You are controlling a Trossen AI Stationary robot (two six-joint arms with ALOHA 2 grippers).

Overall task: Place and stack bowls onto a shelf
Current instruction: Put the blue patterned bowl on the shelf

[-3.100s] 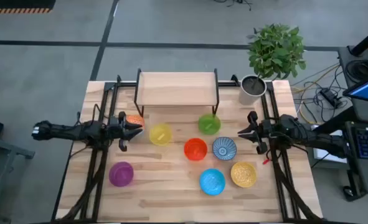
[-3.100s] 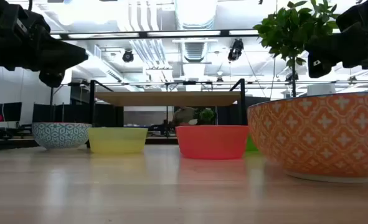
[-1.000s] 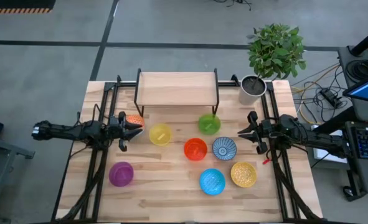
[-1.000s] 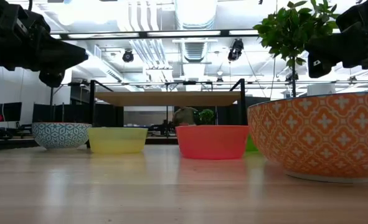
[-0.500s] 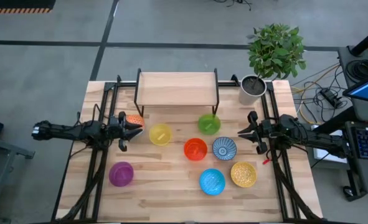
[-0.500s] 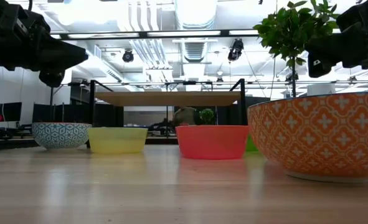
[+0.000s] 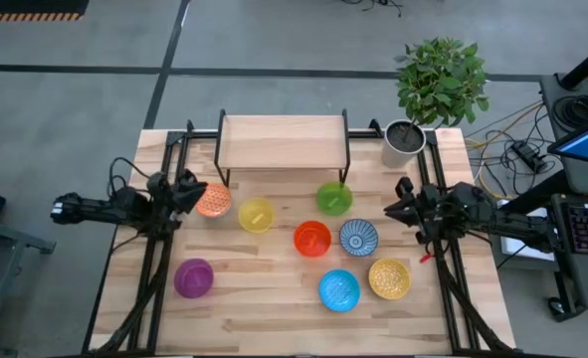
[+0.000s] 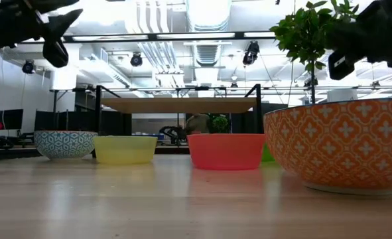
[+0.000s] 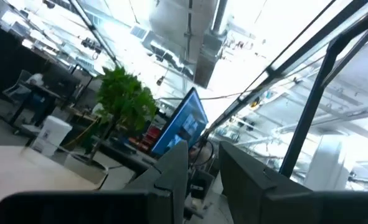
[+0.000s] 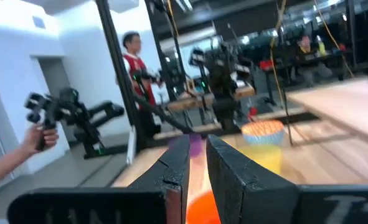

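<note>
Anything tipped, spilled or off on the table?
Nothing stands out. All eight bowls sit upright on the table, none stacked, and the shelf stands square and bare. Left gripper is by the orange bowl.

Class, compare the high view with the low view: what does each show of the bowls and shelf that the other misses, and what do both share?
Only the high view shows the purple bowl, patterned blue bowl and speckled yellow bowl. Only the low view shows the open space under the shelf, with the room behind. Both show the shelf, red bowl, yellow bowl, plain blue bowl and orange bowl.
</note>
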